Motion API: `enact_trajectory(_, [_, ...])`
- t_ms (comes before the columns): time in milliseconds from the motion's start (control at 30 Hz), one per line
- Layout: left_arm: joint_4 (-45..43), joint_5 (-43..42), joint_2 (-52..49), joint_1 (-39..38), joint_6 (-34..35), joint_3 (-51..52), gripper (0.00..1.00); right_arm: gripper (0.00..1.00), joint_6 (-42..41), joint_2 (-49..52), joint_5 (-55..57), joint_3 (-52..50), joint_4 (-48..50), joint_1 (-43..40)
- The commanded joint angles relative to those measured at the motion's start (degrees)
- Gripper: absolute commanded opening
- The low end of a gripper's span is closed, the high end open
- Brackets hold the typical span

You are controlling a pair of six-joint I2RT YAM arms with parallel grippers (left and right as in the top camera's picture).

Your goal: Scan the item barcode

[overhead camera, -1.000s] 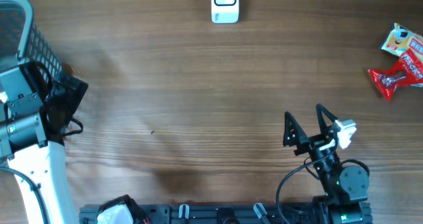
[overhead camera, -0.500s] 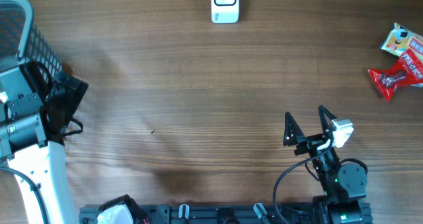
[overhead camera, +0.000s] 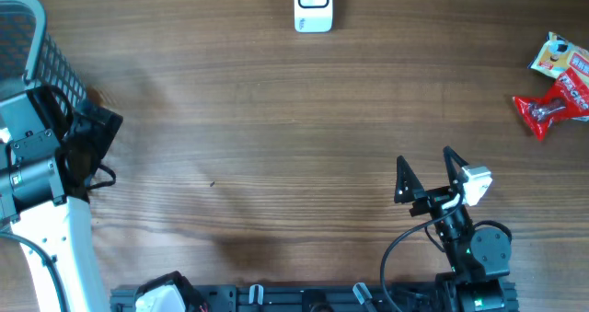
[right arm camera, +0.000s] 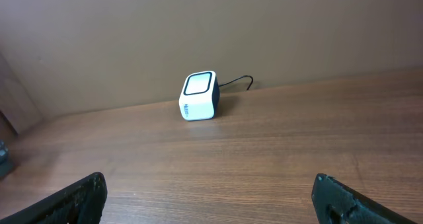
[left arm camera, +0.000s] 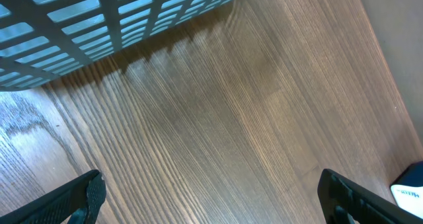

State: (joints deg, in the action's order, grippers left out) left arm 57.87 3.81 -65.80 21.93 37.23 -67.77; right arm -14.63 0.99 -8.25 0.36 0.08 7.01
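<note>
The bench (overhead camera: 276, 119) is mid-brown wood with fine, darker grain lines. The scanner (overhead camera: 314, 5) is white with a dark-rimmed window. The basket (overhead camera: 35, 50) is a pale blue-grey lattice. The red packet (overhead camera: 550, 107) is glossy; the yellow packet (overhead camera: 555, 56) carries white and red print. The right arm (overhead camera: 479, 252) is black, the left arm (overhead camera: 64, 248) black and white.

A brown wood-grain counter (overhead camera: 276, 119) spreads beneath and ahead of both sets of jaws, softly and evenly lit. Past its far edge, straight ahead of the right jaws, rises a plain tan wall (right arm camera: 198, 26).
</note>
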Motion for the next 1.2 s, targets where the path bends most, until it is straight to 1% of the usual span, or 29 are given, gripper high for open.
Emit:
enact_trajectory(0, [-0.11,0.76,-0.22,0.37,0.72,-0.11,1.0,1.0,1.07,-0.79,0.98,-0.07,0.35,-0.33])
enact_trajectory(433, [-0.13,0.76,-0.39,0.37,0.72,-0.02,1.0,1.0,1.07,-0.79,0.98,-0.07,0.35,-0.33])
enact_trajectory(600, [0.24,1.22,2.69,0.0,0.57,0.17,1.0,1.0,1.07,-0.79,0.98,-0.07,0.35,-0.33])
enact_trajectory(667, [-0.17,1.84,4.96,-2.01,0.48,1.51,1.0,1.0,1.05,-0.79,0.98,-0.07,0.35,-0.33])
enact_trajectory(733, [-4.59,1.84,8.46,-6.71,-6.21,5.97,1.0,1.0,1.07,-0.79,0.98,-0.07,0.35,-0.33])
enact_trajectory(800, [-11.13,1.6,12.15,-12.37,-14.53,11.82,1.0,1.0,1.07,-0.79,0.98,-0.07,0.35,-0.33])
enact_trajectory(933, [-23.54,0.72,22.51,-20.96,-23.8,24.7,1.0,1.0,1.07,-0.79,0.98,-0.07,0.35,-0.33])
enact_trajectory(1033, [-32.33,-3.41,30.53,-23.71,-29.22,33.22,1.0,1.0,1.05,-0.79,0.98,-0.07,0.35,-0.33])
enact_trajectory(1100, [-34.93,-6.6,34.36,-23.56,-32.26,36.85,1.0,1.0,1.05,-0.79,0.98,-0.07,0.33,-0.33])
enact_trajectory(1133, [-36.72,-9.22,38.64,-23.54,-34.8,40.41,1.0,1.0,1.07,-0.79,0.98,-0.07,0.35,-0.33])
enact_trajectory(1167, [-37.16,-10.14,40.98,-23.54,-35.67,42.18,1.0,1.0,1.07,-0.79,0.98,-0.07,0.35,-0.33])
